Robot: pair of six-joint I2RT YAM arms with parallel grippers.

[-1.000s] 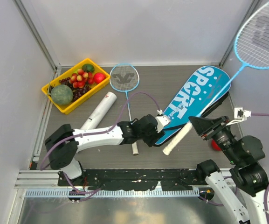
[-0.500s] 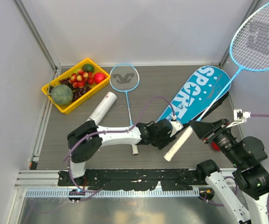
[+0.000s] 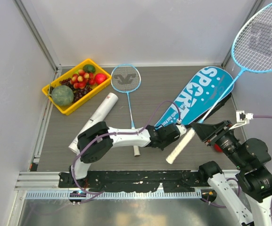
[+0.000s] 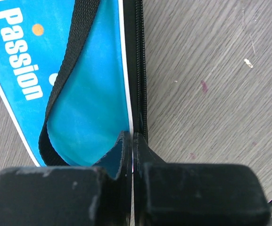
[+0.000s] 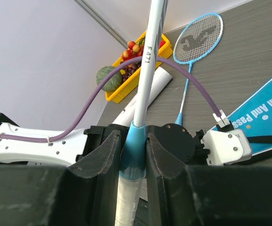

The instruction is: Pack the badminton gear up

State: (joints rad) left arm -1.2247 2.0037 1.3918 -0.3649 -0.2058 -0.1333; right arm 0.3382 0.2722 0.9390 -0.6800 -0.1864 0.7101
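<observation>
1. From up top you're getting the whole layout. The blue SPORT bag [image 3: 197, 96] is lying flat on the table [image 3: 150, 89], right of centre. The second racket [image 3: 126, 80] and the white tube [image 3: 98, 115] are lying to its left, near the yellow tray [image 3: 46, 89].
2. Your left wrist cam is showing what the top one can't. The left gripper [image 4: 132, 141] is pinching fully closed on the bag's edge, right beside the black zipper [image 4: 140, 70]. The strap [image 4: 74, 61] is looping across the blue panel.
3. The right wrist cam is showing the right gripper [image 5: 133, 146] clamping the raised racket [image 5: 147, 61] at its blue collar, just above the white grip.
4. Only the top view is showing that racket's head sticking up by the right wall.
</observation>
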